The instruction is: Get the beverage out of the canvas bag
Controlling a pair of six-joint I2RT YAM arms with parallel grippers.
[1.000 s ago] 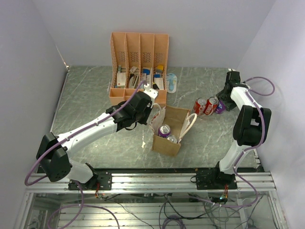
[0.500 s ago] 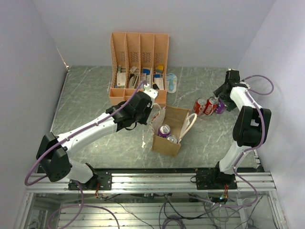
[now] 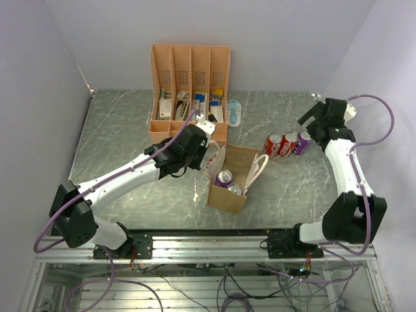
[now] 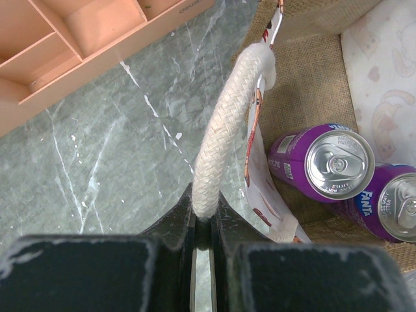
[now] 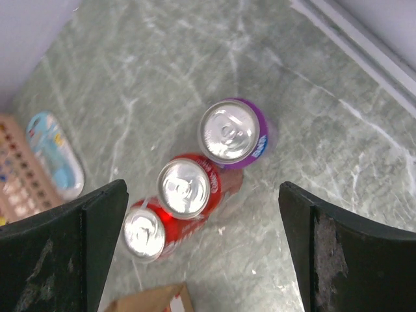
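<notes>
Canvas bag (image 3: 229, 190): is standing open between the two arms.
Left gripper (image 4: 203, 218): is pinching the bag's white rope handle (image 4: 224, 136).
Right gripper (image 5: 201, 195): is hovering, jaws spread wide, above three standing cans (image 5: 232, 133) outside the bag.
Purple beverage cans (image 4: 328, 162): are standing inside the bag.

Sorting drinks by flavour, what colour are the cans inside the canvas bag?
Purple; the cans show best in the left wrist view.

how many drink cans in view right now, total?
5. Two purple cans sit inside the canvas bag. Out on the table right of it, in a row: two red cans and one purple can. The bag may hide more.
</notes>
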